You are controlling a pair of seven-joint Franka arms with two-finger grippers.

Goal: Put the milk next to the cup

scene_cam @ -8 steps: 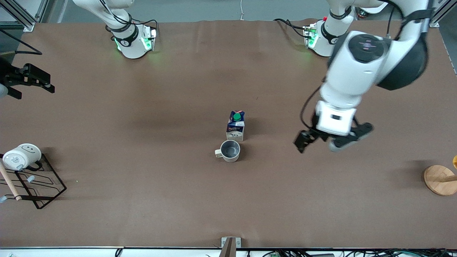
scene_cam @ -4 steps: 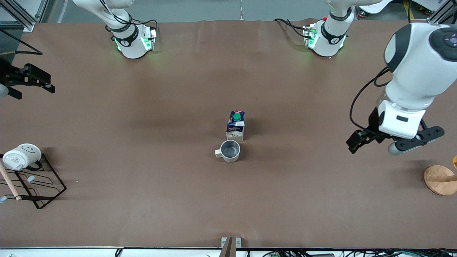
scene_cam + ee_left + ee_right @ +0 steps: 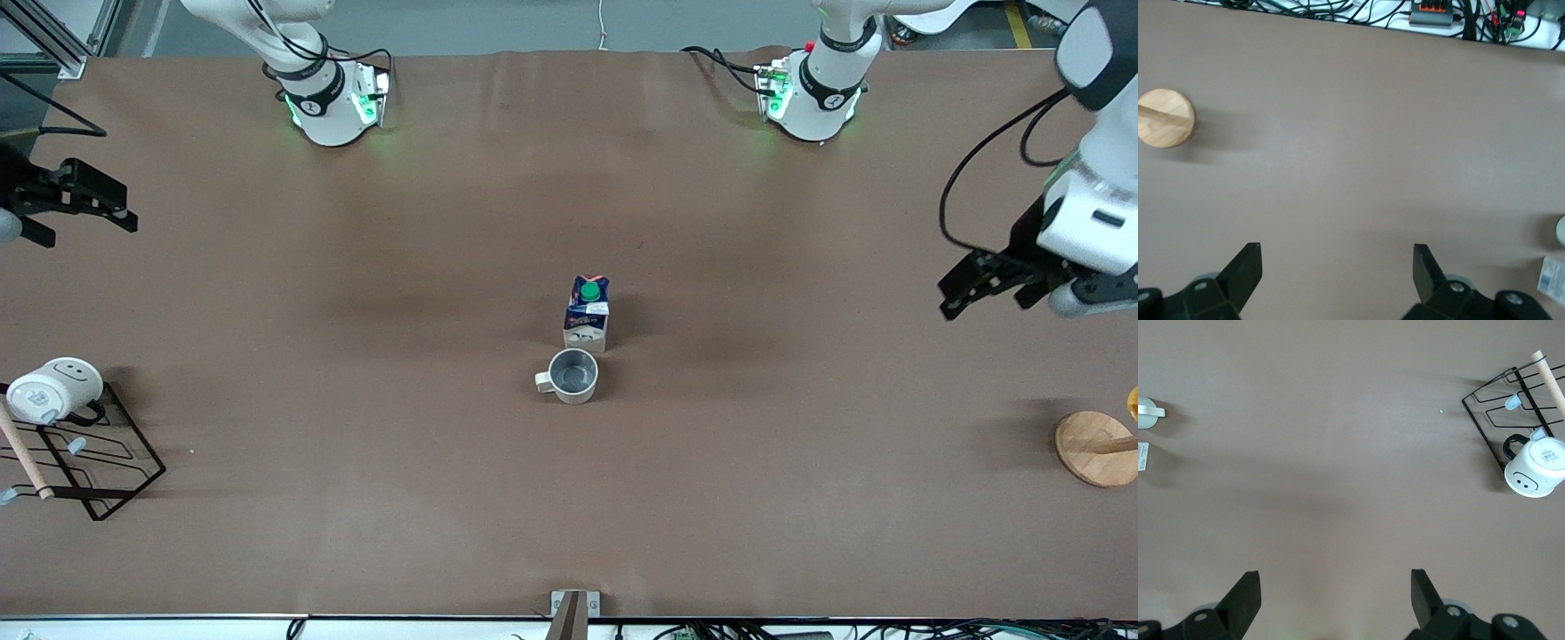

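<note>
The milk, a blue and white carton with a green cap, stands upright mid-table. The grey-beige cup stands upright right beside it, nearer the front camera, handle toward the right arm's end. My left gripper is open and empty, up over bare table at the left arm's end, well apart from both. Its wrist view shows its open gripper over bare table, with slivers of the milk and cup at the edge. My right gripper waits open and empty at the right arm's end.
A white smiley mug rests on a black wire rack with a wooden stick at the right arm's end. A round wooden base stands at the left arm's end, near the left gripper.
My left arm has swung away from the milk and cup toward its own end of the table, gripper open and empty. Milk, cup and right arm have not moved.
</note>
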